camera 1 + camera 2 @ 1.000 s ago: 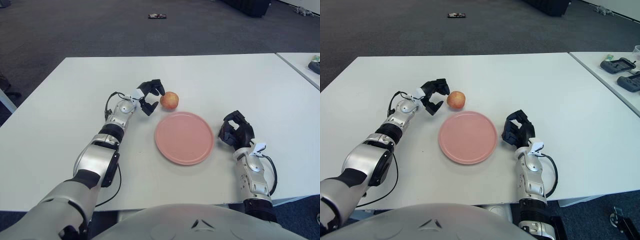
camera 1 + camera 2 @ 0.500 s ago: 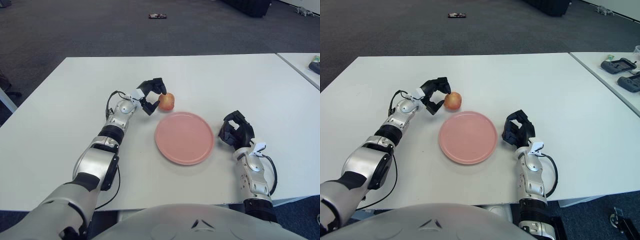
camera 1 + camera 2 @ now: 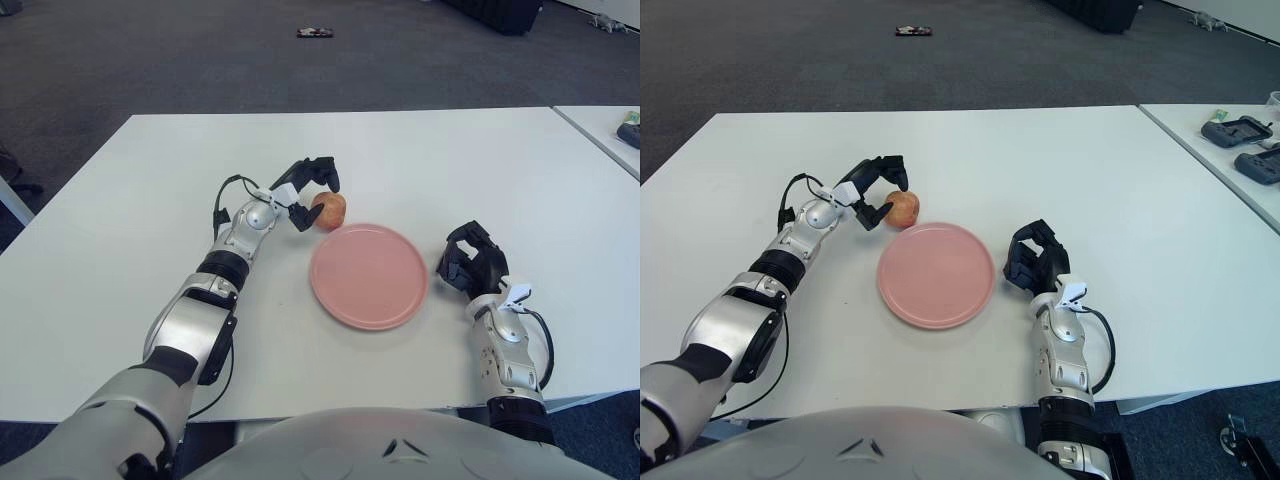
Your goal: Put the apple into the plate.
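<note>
A red-yellow apple [image 3: 332, 212] sits on the white table [image 3: 120, 250], just beyond the upper-left rim of the pink plate [image 3: 370, 282]. My left hand [image 3: 317, 199] reaches in from the left and has its fingertips at the apple. Its dark fingers [image 3: 326, 172] arch over the top and the thumb is at the lower left. The apple still touches the table, outside the plate. My right hand [image 3: 470, 262] shows to the right of the plate, its fingers curled and holding nothing.
A second white table at the right carries dark handheld devices [image 3: 1232, 131]. A small black object [image 3: 314, 32] lies on the grey carpet beyond the table. The table's front edge runs just ahead of my torso.
My left hand has moved right. The apple has shifted slightly left and nearer the plate's rim. The right hand has not moved.
</note>
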